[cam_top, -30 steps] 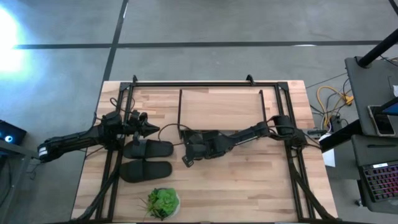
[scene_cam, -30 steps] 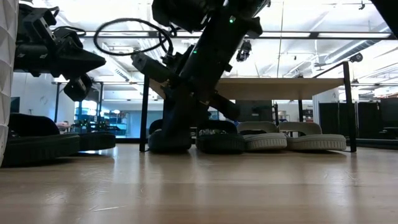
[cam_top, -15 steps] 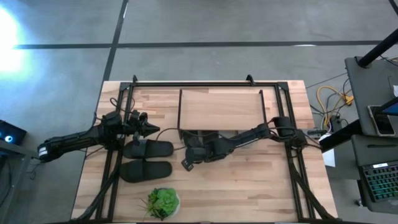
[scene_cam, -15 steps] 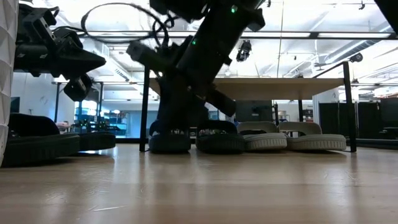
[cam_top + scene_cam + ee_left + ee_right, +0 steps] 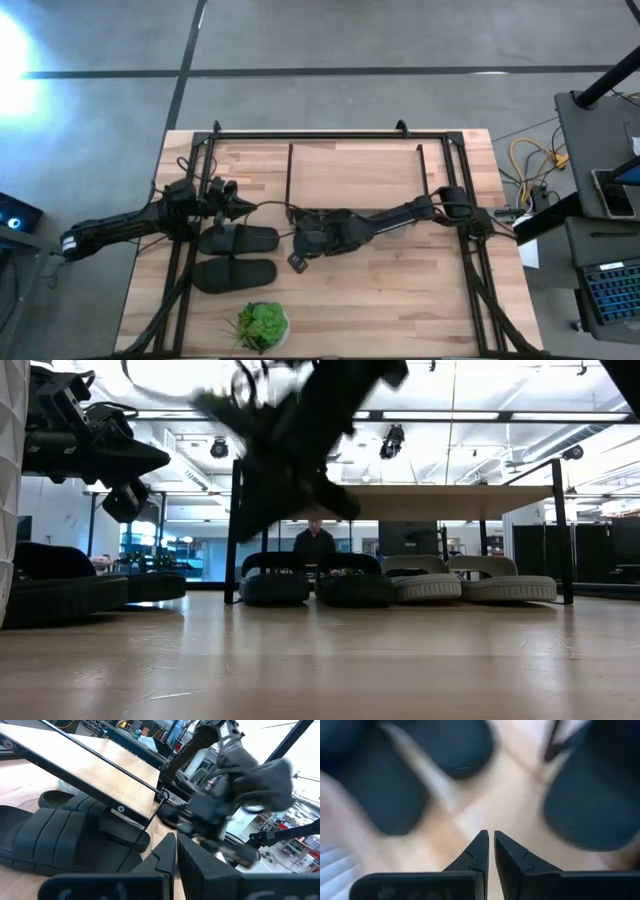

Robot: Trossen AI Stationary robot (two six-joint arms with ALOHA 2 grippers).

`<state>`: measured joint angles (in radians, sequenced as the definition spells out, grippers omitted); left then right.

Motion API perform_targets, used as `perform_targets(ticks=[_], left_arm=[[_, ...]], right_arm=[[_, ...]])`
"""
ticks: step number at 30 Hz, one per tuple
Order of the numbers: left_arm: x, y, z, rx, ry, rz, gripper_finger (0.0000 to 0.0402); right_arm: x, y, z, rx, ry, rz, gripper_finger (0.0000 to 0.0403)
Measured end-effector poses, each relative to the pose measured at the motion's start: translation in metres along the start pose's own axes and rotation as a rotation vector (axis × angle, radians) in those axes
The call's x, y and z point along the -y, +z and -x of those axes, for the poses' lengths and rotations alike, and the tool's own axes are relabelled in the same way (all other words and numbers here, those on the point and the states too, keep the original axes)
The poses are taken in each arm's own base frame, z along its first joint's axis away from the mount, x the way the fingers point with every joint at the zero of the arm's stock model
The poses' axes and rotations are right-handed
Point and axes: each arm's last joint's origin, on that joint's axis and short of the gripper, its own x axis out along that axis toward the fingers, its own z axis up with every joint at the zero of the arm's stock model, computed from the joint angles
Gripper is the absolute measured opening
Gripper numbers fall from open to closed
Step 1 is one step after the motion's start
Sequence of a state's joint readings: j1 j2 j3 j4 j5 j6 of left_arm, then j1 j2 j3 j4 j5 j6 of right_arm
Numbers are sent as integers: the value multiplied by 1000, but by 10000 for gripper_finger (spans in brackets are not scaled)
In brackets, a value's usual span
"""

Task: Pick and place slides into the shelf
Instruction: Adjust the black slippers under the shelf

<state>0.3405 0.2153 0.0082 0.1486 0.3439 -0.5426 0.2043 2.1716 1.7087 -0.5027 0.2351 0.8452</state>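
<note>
The black slides [image 5: 238, 255] lay lengthwise just below the left gripper [image 5: 243, 208], nearer it than the right gripper [image 5: 297, 260]. Both grippers were closed and empty. The shelf [image 5: 355, 172] stood beyond.

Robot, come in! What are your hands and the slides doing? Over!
Right gripper shut, empty, by the shelf. Left gripper shut, empty, over the black slides. Four slides under the shelf. Nothing blocking.

my table [image 5: 400, 290] is pale, matt butcher-block wood with visible grain. the low shelf's light wooden top board [image 5: 350, 175] looks smooth, on thin black metal legs [image 5: 232, 530]. the ribbed black slides [image 5: 235, 257] look like matt rubbery foam. my dark fingers [image 5: 167, 857] are matt plastic.
</note>
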Motion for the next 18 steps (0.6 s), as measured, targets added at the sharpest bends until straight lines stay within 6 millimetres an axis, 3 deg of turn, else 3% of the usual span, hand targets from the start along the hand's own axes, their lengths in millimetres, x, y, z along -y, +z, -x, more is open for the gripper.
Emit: perform_targets(ticks=[4,7,13,18], left_arm=[[0,0,0,0,0,0,2],[0,0,0,0,0,0,2],[0,0,0,0,0,0,2],[0,0,0,0,0,0,2]], right_arm=[[-25,13,30,0,36,79,22],[-38,35,58,36,69,128,22],[-22,86,92,77,29,85,22],[-17,93,109,48,-14,101,22]])
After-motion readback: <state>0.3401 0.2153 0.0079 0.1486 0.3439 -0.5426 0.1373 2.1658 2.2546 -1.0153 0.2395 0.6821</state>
